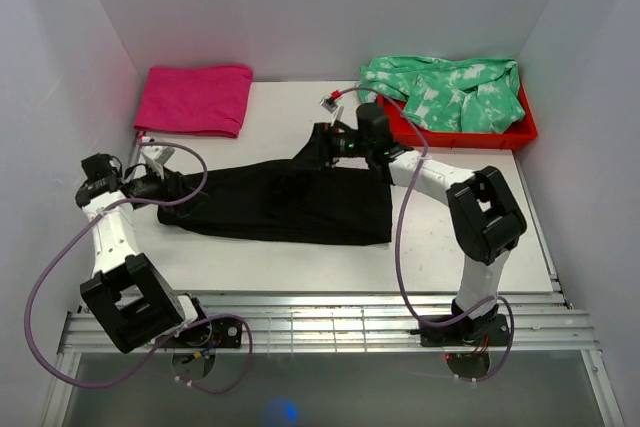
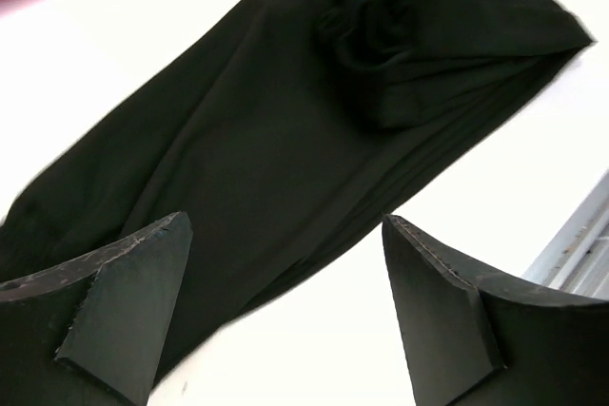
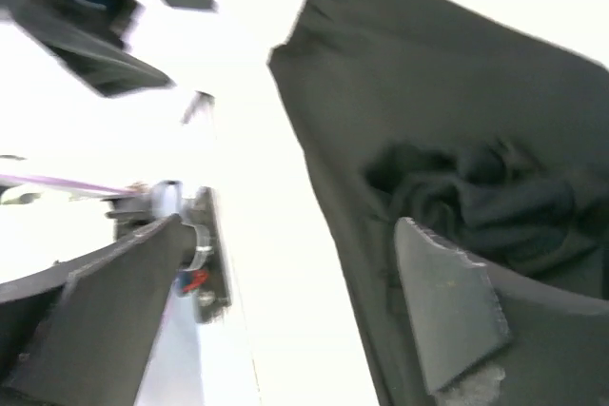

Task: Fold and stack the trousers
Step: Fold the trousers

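Two tools gape wide and empty: left gripper (image 2: 285,225), right gripper (image 3: 290,225). The trousers (image 1: 290,202) lie between them. Only overhead do we see them whole; each wrist view catches one part.

No readable text, label, brand, number or sign is showing in any view; the trousers (image 1: 290,202) are showing plain black fabric.

White box, brightly lit.
White walls (image 1: 300,7) hemmed a white bench (image 1: 300,262) on three sides; metal rails (image 1: 330,319) ran along its near edge.
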`<state>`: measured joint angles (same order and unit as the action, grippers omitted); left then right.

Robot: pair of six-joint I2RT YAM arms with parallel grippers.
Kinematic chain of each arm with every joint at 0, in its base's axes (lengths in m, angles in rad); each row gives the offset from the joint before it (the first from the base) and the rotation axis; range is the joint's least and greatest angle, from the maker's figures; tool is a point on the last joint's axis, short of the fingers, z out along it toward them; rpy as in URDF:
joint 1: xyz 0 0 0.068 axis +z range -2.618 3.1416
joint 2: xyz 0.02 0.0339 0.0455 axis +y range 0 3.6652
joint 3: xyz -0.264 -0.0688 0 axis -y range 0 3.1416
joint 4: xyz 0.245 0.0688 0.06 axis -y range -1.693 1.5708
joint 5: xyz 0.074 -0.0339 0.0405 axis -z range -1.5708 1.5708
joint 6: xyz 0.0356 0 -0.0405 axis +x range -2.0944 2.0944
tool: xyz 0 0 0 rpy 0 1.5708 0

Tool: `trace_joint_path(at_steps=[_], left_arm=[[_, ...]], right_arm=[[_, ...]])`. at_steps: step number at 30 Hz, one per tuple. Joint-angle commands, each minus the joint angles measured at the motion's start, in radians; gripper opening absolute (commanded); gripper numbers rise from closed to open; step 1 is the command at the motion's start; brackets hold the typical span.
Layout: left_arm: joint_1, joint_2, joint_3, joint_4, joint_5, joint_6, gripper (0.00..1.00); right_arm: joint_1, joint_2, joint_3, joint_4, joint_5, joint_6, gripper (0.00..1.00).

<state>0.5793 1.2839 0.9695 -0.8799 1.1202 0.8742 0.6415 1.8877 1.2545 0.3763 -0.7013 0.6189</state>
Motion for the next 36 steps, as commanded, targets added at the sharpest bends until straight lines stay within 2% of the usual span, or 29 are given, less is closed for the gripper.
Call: trace_joint_path(at_steps=[1, 2, 3, 4, 8, 9, 10, 12, 15, 18, 22, 25, 26, 28, 29, 31, 32, 34, 35, 36], left_arm=[[-0.108, -0.061, 0.061, 0.004, 0.089, -0.018, 0.91], [-0.143, -0.06, 0.066, 0.028, 0.073, -0.042, 0.9], [-0.229, -0.066, 0.064, 0.065, 0.05, -0.081, 0.9], [-0.277, -0.072, 0.049, 0.184, -0.027, -0.196, 0.89], [-0.519, -0.037, 0.044, 0.399, -0.232, -0.36, 0.85], [-0.623, -0.014, 0.054, 0.429, -0.268, -0.385, 0.84], [-0.662, 0.042, 0.067, 0.456, -0.29, -0.4, 0.83], [-0.767, 0.109, 0.13, 0.47, -0.339, -0.434, 0.79], [-0.852, 0.248, 0.204, 0.49, -0.373, -0.481, 0.74], [-0.874, 0.362, 0.239, 0.49, -0.407, -0.526, 0.7], [-0.872, 0.426, 0.204, 0.483, -0.48, -0.524, 0.67], [-0.869, 0.462, 0.175, 0.469, -0.523, -0.556, 0.66], [-0.866, 0.465, 0.166, 0.463, -0.525, -0.561, 0.66], [-0.863, 0.451, 0.126, 0.446, -0.52, -0.551, 0.62], [-0.863, 0.437, 0.108, 0.441, -0.52, -0.522, 0.61], [-0.862, 0.376, 0.08, 0.386, -0.488, -0.451, 0.61], [-0.862, 0.346, 0.049, 0.366, -0.476, -0.341, 0.6], [-0.858, 0.229, 0.011, 0.354, -0.479, -0.255, 0.61], [-0.857, 0.194, -0.009, 0.339, -0.459, -0.212, 0.65], [-0.855, 0.16, -0.011, 0.319, -0.439, -0.096, 0.67]], right_arm=[[-0.103, -0.082, 0.003, 0.19, -0.315, 0.103, 0.93], [-0.149, -0.094, -0.007, 0.188, -0.338, 0.135, 0.89], [-0.175, -0.114, -0.033, 0.187, -0.343, 0.142, 0.89], [-0.201, -0.158, -0.097, 0.178, -0.336, 0.14, 0.89], [-0.377, -0.263, -0.196, -0.24, -0.227, -0.161, 0.9], [-0.409, -0.286, -0.223, -0.296, -0.187, -0.207, 0.9], [-0.44, -0.326, -0.271, -0.348, -0.103, -0.247, 0.9], [-0.534, -0.344, -0.303, -0.473, -0.07, -0.356, 0.91], [-0.618, -0.358, -0.352, -0.516, -0.05, -0.419, 0.92], [-0.628, -0.311, -0.356, -0.549, -0.066, -0.459, 0.91], [-0.626, -0.237, -0.405, -0.49, -0.063, -0.424, 0.91], [-0.626, -0.146, -0.426, -0.47, -0.07, -0.417, 0.77], [-0.626, -0.125, -0.425, -0.467, -0.073, -0.419, 0.67], [-0.626, -0.079, -0.408, -0.465, -0.066, -0.429, 0.59], [-0.628, -0.067, -0.397, -0.476, -0.069, -0.442, 0.48], [-0.629, -0.056, -0.374, -0.493, -0.07, -0.456, 0.37], [-0.629, -0.062, -0.374, -0.502, -0.075, -0.461, 0.31], [-0.629, -0.091, -0.372, -0.51, -0.081, -0.488, 0.33], [-0.628, -0.101, -0.363, -0.513, -0.086, -0.496, 0.44], [-0.628, -0.107, -0.351, -0.522, -0.089, -0.508, 0.55]])
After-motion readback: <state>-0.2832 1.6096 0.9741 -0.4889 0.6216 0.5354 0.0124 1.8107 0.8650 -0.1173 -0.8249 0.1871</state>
